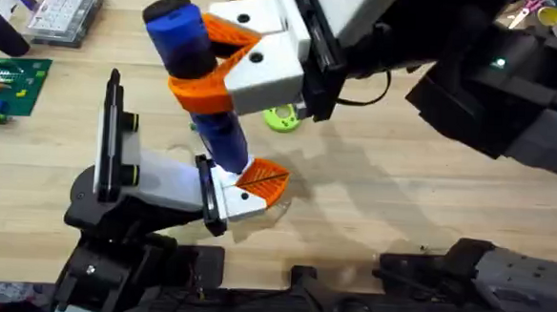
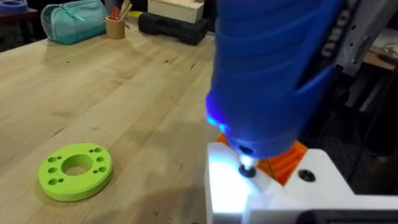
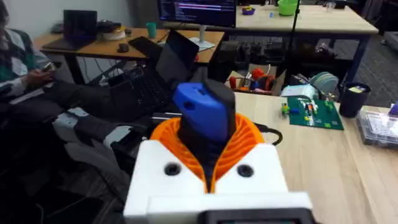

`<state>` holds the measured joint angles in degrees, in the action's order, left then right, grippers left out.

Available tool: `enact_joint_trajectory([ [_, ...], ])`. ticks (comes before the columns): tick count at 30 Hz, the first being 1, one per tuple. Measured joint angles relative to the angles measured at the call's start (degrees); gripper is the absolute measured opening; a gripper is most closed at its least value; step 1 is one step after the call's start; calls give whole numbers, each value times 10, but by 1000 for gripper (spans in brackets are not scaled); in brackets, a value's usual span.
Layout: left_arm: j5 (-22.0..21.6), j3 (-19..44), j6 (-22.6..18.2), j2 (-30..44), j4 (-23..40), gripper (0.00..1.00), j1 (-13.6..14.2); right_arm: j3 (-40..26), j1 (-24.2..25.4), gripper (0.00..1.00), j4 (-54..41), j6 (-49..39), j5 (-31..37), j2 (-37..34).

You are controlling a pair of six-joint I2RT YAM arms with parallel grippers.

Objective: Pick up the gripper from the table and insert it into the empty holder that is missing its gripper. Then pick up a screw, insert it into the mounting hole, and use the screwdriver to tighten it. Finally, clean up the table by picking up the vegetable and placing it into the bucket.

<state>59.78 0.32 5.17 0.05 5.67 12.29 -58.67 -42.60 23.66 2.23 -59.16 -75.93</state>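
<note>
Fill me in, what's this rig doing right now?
The right gripper, white with orange ribbed pads, is clamped around the fat blue cylindrical screwdriver and holds it nearly upright. Its metal bit is down on the white block with the orange ribbed finger at the end of the white blocky holder arm, lit by the tool's light. So this is the screw-tightening step. A flat lime-green ring lies on the wooden table nearby.
</note>
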Motion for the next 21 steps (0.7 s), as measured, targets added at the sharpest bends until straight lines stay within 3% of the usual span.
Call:
enact_joint_trajectory([
  [5,0,0,0,0,0,14,0,1,0,25,14,-1,-1,1],
  [11,0,0,0,0,-1,14,0,-1,7,25,194,57,22,-8],
  [21,0,0,0,0,-1,14,0,-109,28,25,152,76,42,-5],
])
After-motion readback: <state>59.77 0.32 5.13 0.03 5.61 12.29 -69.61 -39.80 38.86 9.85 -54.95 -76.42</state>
